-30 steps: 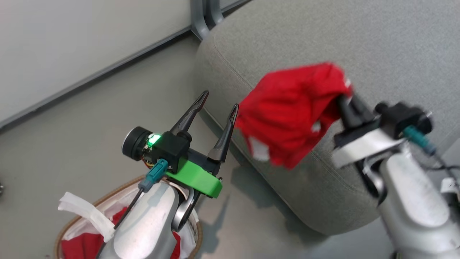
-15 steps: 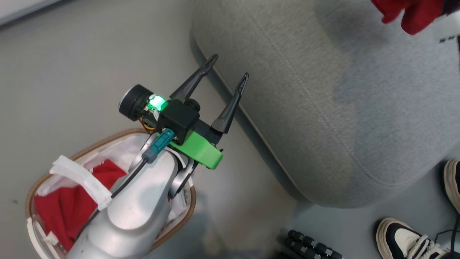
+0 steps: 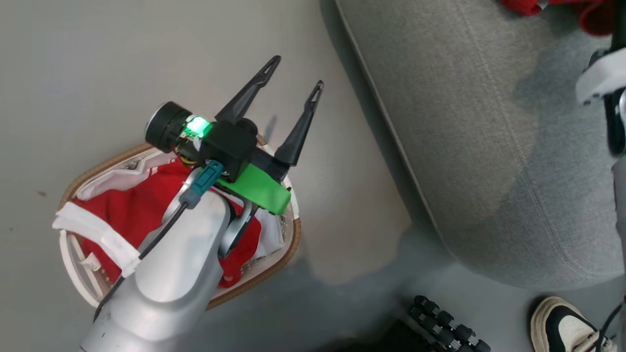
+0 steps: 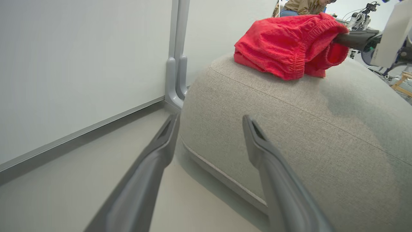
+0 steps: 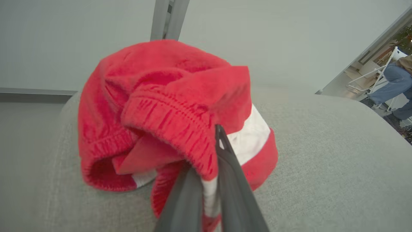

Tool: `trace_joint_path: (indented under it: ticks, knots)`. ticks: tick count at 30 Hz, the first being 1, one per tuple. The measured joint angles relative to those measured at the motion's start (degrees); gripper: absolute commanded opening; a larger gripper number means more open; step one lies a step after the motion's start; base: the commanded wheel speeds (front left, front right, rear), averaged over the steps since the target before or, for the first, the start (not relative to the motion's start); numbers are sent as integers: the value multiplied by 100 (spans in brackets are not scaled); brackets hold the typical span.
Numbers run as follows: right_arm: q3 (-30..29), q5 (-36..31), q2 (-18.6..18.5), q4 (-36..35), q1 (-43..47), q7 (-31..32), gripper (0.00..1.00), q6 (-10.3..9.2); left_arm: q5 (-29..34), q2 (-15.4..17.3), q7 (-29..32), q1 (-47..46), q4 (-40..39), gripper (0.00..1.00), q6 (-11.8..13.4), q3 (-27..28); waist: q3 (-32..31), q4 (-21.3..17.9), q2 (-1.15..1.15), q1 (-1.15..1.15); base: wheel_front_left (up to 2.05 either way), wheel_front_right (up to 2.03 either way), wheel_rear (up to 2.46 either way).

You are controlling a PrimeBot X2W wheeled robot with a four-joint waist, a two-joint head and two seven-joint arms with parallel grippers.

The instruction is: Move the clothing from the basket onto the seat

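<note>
The right jaws are clenched on the ribbed hem of one red piece of clothing [image 5: 167, 106]. It lies bunched on the seat [image 5: 322, 161], mid-frame in the right wrist view and at the top right corner of the head view. Most of its weight looks to rest on the cushion, so the grip seems to have no more carrying to do. Letting go would finish this piece.

The left jaws stand wide apart and hold nothing. They are over the bare floor just past the basket [image 3: 292, 239] at the lower left of the head view, probably parked there so that arm can reach in next. More red cloth [image 3: 132, 210] with white trim lies inside the basket, so the task is not done.

Count: one seat, one basket, two arms and one piece on the seat. Whether the red in the basket is one piece or several, I cannot tell. One shoe [image 3: 562, 325] shows at the lower right of the head view.
</note>
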Motion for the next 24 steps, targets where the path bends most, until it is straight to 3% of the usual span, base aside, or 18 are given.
trace_joint_path:
  ticks: [13,24]
  knots:
    - [-474,133,331,-527,1709,0,100,0,87,-186,0,866,-34,100,0,1079,-735,145,0,-1,0,0,0]
    - [592,590,650,-1376,2197,-1,100,0,501,-424,1,1807,-266,100,31,2716,-1529,572,0,-1,0,0,0]
